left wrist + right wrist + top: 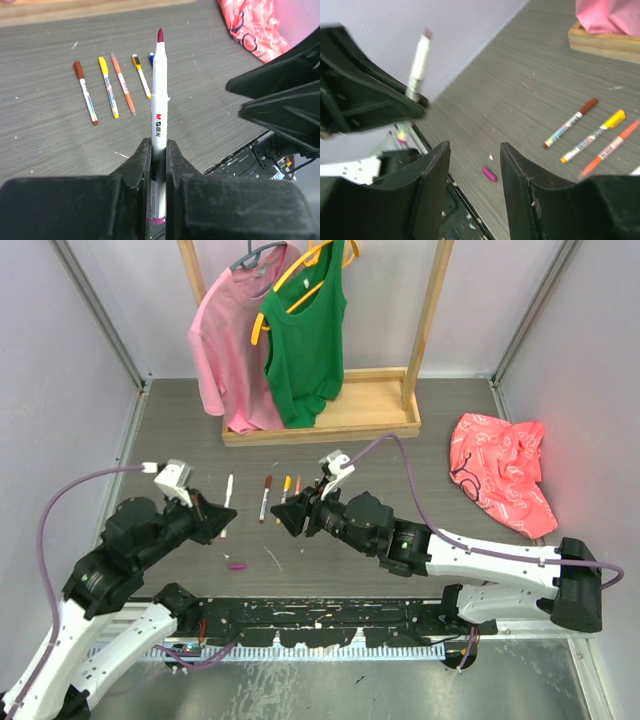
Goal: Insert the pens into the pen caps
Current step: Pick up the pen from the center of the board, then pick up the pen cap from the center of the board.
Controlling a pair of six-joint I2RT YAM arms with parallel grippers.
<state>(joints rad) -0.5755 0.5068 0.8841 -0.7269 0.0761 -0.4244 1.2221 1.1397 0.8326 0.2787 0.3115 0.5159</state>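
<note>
Two hands face each other, close together, above the near part of the table (170,430). The left hand (159,150) is clamped low on the barrel of a white pen (159,95), whose bare magenta tip points away from the hand. Just to its right, the right hand (474,150) has its fingers spread with nothing between them. A small magenta cap (489,174) lies on the table nearer than both hands and touches neither. Beyond them, a brown-capped pen (85,97), a yellow-capped pen (108,86), an orange pen (123,84) and a fourth pen (142,77) lie side by side. At the far edge stands a wooden rack (330,420) with a pink shirt (225,340) and a green top (305,340). A coral cloth (500,470) lies at the right.
</note>
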